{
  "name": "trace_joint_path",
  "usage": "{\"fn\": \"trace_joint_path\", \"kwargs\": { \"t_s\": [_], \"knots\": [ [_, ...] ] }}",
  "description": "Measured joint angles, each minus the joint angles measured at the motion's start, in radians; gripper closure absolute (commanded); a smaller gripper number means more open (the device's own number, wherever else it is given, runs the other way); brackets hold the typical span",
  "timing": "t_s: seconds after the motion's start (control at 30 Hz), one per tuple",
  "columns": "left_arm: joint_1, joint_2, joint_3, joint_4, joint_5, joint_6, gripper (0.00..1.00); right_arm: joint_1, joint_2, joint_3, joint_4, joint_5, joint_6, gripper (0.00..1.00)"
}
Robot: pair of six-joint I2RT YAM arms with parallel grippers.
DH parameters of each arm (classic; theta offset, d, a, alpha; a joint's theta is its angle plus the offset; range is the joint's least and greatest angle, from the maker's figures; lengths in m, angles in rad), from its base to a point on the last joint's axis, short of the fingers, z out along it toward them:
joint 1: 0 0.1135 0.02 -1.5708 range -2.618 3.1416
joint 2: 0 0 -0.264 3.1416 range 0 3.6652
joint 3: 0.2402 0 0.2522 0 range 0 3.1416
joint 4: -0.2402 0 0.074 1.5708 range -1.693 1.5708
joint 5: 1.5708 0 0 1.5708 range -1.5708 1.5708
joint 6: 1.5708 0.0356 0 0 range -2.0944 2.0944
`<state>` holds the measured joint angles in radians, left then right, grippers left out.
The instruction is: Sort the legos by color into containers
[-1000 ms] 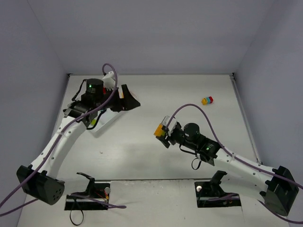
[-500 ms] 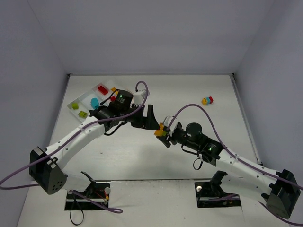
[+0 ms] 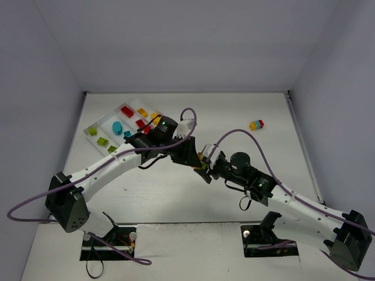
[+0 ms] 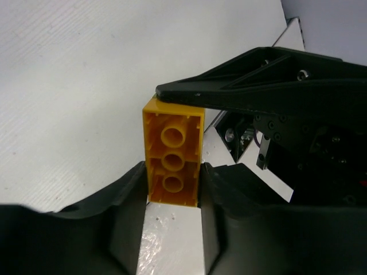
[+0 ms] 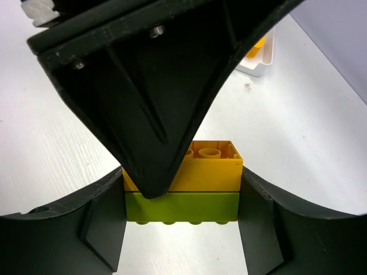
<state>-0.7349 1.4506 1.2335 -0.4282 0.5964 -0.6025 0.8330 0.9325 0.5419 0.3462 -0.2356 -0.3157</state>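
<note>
- At the right gripper [image 5: 182, 200]: clamps the green brick [image 5: 180, 207] by its two short ends, with one finger [image 5: 100, 223] pressed to each end, over the middle of the table [image 3: 152, 196].
- On that green brick: carries a yellow brick [image 4: 172, 157] of the same footprint, joined flush, with its hollow underside and round tubes turned toward the left wrist camera.
- At the left gripper [image 4: 172, 192]: grasps the yellow brick, with its fingers [image 4: 129, 200] lying against the two long sides at the brick's near end.
- In the left wrist view: shows one black finger of the right gripper lying across the far end of the yellow brick.
- In the right wrist view: shows a broad black finger of the left gripper covering the left part of the yellow brick's face, its tip reaching down to the seam with the green brick.
- From above: shows both arms meeting tip to tip at the table's centre, with only a sliver of yellow visible between them.
- In the white tray [image 3: 92, 131] at the far left: holds loose bricks, one colour per compartment, namely orange-yellow, red, teal and lime green.
- At the far right of the table, well apart from both grippers: lies a small multi-coloured cluster [image 3: 256, 124].
</note>
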Motion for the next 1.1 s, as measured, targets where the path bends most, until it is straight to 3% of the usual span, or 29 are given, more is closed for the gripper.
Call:
{"fn": "trace_joint_path", "kwargs": {
  "t_s": [0.03,0.13,0.27,0.37,0.47,0.73,1.1],
  "knots": [
    [0.0,0.0,0.002,0.003,0.0,0.0,0.84,0.0,0.0,0.0,0.0,0.001,0.0,0.96],
    [0.0,0.0,0.003,0.007,0.01,0.001,0.9,0.0,-0.006,0.0,-0.003,0.003,-0.001,0.91],
    [0.0,0.0,0.009,0.002,0.007,0.002,0.93,-0.001,-0.007,0.0,0.0,0.005,0.0,0.53],
    [0.0,0.0,0.021,-0.011,0.003,0.011,0.93,0.0,-0.007,0.0,0.009,0.011,0.0,0.37],
    [0.0,0.0,0.03,-0.018,-0.002,0.019,0.93,0.0,-0.008,0.0,0.017,0.017,0.001,0.31],
    [0.007,-0.014,0.039,-0.017,0.0,0.026,0.93,0.0,-0.008,0.0,0.011,0.045,0.004,0.24],
    [0.03,-0.026,0.039,-0.015,0.003,0.026,0.93,0.0,-0.007,0.0,0.009,0.072,0.006,0.28]
  ]
}}
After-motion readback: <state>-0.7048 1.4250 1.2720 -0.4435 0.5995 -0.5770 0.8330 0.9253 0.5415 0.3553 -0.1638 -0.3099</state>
